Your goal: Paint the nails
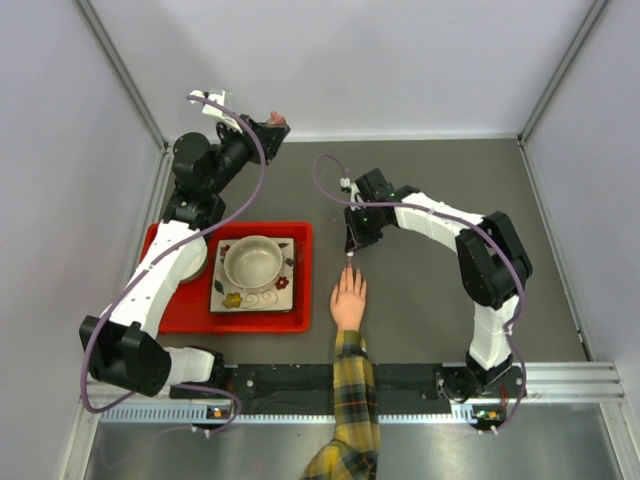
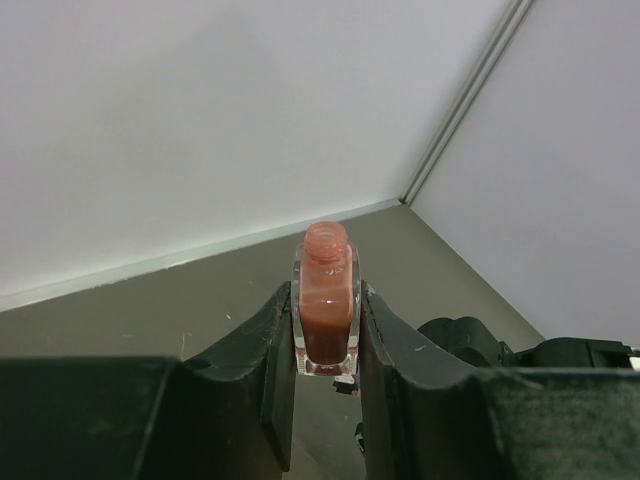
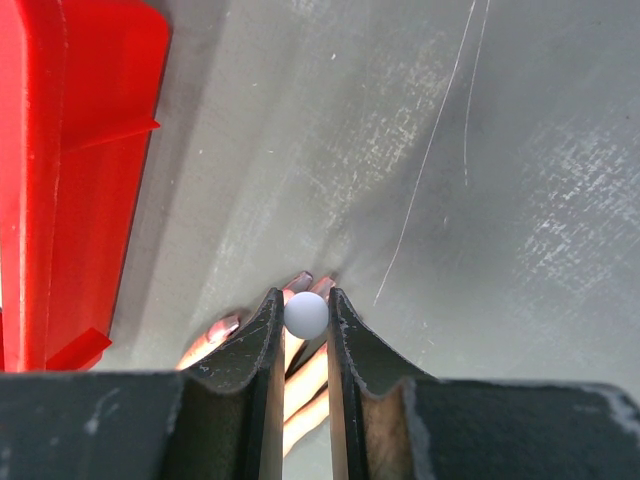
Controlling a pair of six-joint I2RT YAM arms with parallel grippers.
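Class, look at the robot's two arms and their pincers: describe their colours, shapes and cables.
The left arm and the right arm have rounded white links joined by bulky black joints. A thin purple cable loops loosely along each arm. The left pincer and the right pincer are black, each with two curved fingers that taper to the tip.

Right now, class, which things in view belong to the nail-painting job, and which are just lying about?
Job: nails, hand, open polish bottle in left claw, white brush cap in right claw.
Lying about: red tray, patterned plate, bowl.
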